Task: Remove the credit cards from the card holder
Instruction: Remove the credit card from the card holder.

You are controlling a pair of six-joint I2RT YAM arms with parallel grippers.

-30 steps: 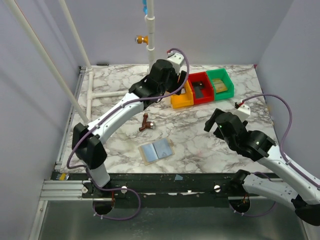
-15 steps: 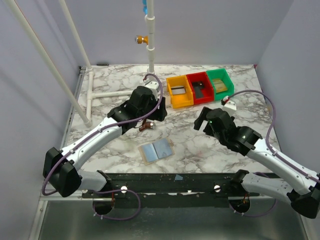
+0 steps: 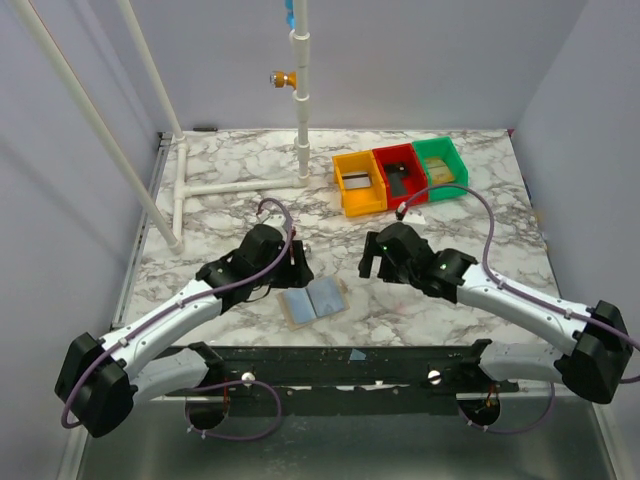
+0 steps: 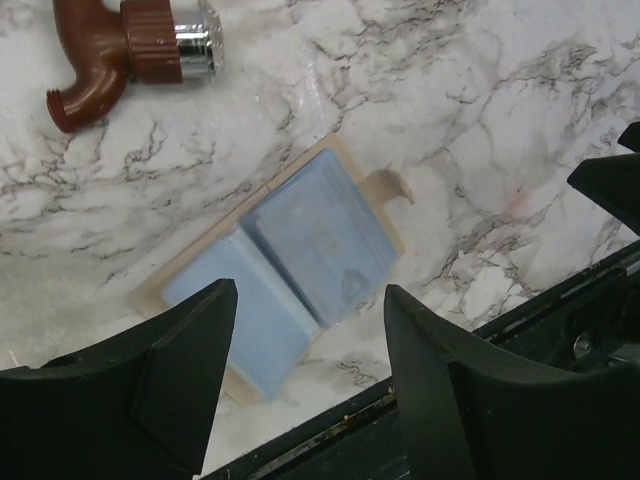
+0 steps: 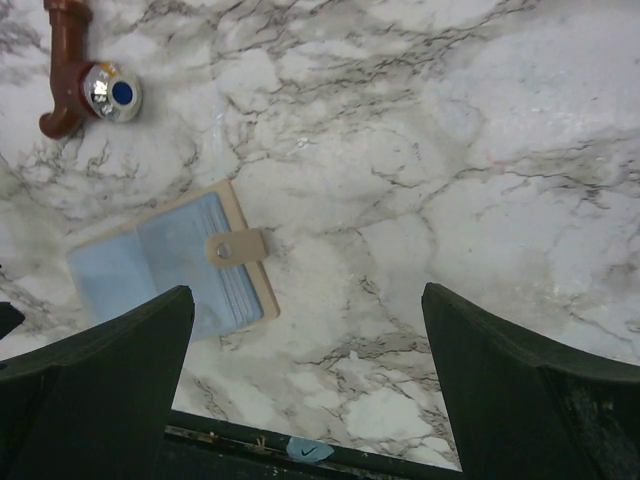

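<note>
**Arms drawn in over the open card holder**

Since a second ago both arms have swung back from the far side to the near middle. The left tool (image 4: 310,300) hangs with jaws apart above the flat grey-blue card holder (image 3: 313,300). It lies opened on the white marbled bench (image 3: 230,215) near the front edge. The right tool (image 5: 307,295), jaws wide apart, hovers just to its right. At the back, a yellow plastic bin (image 3: 365,207) touches a red bin (image 3: 402,198) holding a dark piece (image 3: 399,180), then a green bin (image 3: 447,190) holding a tan piece (image 3: 441,170).

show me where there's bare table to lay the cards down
Bare marble lies right of the card holder, and between the white pipe and yellow bin. Crowded at the holder: left gripper, right gripper and brown fitting close around it.
</note>
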